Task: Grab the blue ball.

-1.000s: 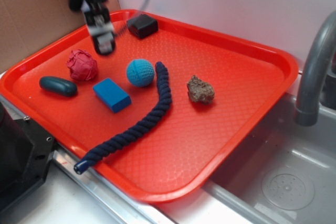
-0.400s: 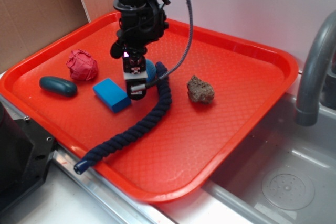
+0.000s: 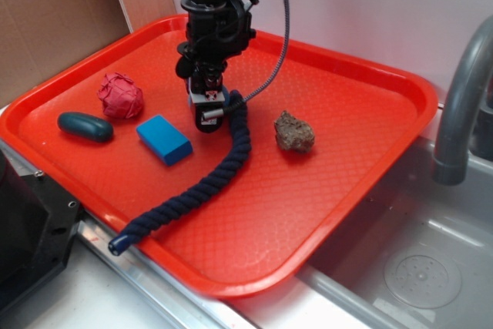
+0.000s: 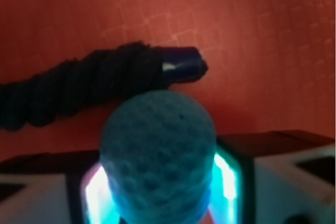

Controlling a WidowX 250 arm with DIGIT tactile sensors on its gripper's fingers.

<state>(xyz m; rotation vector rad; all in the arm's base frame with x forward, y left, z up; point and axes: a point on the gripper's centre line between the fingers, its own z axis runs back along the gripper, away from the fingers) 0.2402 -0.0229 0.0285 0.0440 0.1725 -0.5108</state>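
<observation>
Wrist view fills its lower centre with the small teal-blue knitted ball (image 4: 157,161), seated between the two pads of the hand (image 4: 157,192), which looks clenched on its sides. It seems light, soft and grippy, best pinched across its widest middle. Just above lies the dark navy twisted rope (image 4: 89,85) on the red plastic tray (image 4: 252,19).

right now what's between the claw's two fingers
The wrist view shows the teal-blue knitted ball filling the gap between the claw's fingers, with the dark blue braided rope's capped end just beyond it.
</observation>
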